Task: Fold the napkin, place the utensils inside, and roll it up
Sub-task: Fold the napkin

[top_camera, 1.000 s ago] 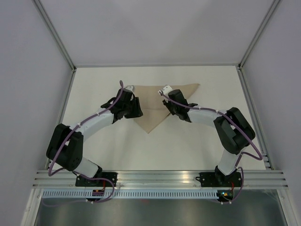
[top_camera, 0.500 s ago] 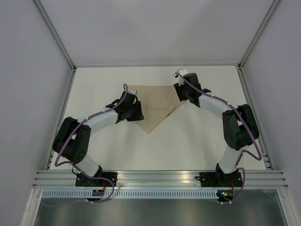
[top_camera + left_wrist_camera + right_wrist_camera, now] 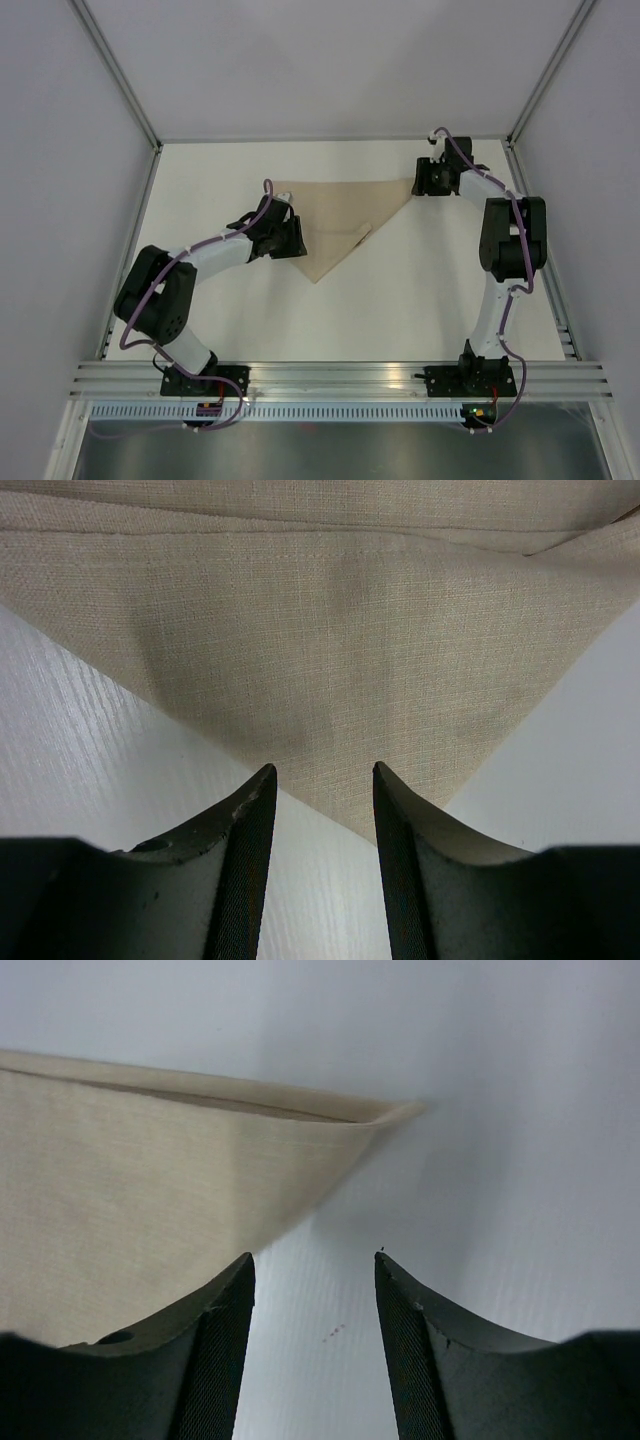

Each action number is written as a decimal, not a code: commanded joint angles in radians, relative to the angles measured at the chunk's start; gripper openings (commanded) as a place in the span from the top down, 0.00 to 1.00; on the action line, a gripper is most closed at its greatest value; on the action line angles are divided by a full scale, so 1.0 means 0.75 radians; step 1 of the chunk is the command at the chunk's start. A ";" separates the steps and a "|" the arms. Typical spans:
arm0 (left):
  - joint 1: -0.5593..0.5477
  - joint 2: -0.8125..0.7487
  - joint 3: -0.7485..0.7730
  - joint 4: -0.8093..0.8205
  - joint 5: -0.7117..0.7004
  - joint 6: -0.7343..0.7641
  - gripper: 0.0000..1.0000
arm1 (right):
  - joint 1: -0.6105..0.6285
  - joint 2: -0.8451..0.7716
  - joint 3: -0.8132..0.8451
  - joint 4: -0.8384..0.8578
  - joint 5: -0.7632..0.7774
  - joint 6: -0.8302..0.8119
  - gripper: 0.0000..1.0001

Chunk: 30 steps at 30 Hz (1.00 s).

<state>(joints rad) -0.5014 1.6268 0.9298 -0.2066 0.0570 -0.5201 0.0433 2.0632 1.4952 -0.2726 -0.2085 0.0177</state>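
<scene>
White table [image 3: 420,290] inside a pale-walled enclosure with a metal frame. The napkin [image 3: 335,215] lies flat on it, toward the far middle, folded into a triangle with the long edge on the far side and the point toward the arms.

Top view: fingertips of both grippers are hidden under their own wrists, so jaw state can't be read there. A small kink on the napkin's right sloping edge can be made out.

Left wrist view: left gripper [image 3: 320,775] has its fingers parted with nothing clamped, and a corner tip of the napkin [image 3: 330,650] lies on the table in the gap. Whether the fingers touch the cloth is unclear. The cloth runs off the frame at the top.

Right wrist view: right gripper [image 3: 315,1260] is also spread and empty, with bare table between the fingers. The napkin's [image 3: 130,1210] right corner sits just ahead and slightly to the right, and its layered edge shows here only.

Only the top view shows the whole triangle, with the grippers at opposite ends — left [image 3: 288,236], right [image 3: 426,180].
</scene>
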 commanded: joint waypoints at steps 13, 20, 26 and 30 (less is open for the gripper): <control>-0.004 -0.026 0.028 0.024 0.022 -0.031 0.52 | -0.178 0.280 0.211 0.060 -0.419 0.379 0.39; -0.004 -0.036 0.024 0.018 0.022 -0.026 0.52 | -0.187 0.319 0.205 0.124 -0.491 0.481 0.39; -0.004 -0.050 0.026 0.008 0.020 -0.026 0.52 | -0.193 0.344 0.199 0.179 -0.520 0.563 0.41; -0.004 -0.050 0.026 0.003 0.024 -0.024 0.52 | -0.211 0.323 0.136 0.277 -0.563 0.631 0.42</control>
<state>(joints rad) -0.5014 1.6245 0.9302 -0.2081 0.0605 -0.5201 -0.1036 2.2890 1.6218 -0.1135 -0.5949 0.4187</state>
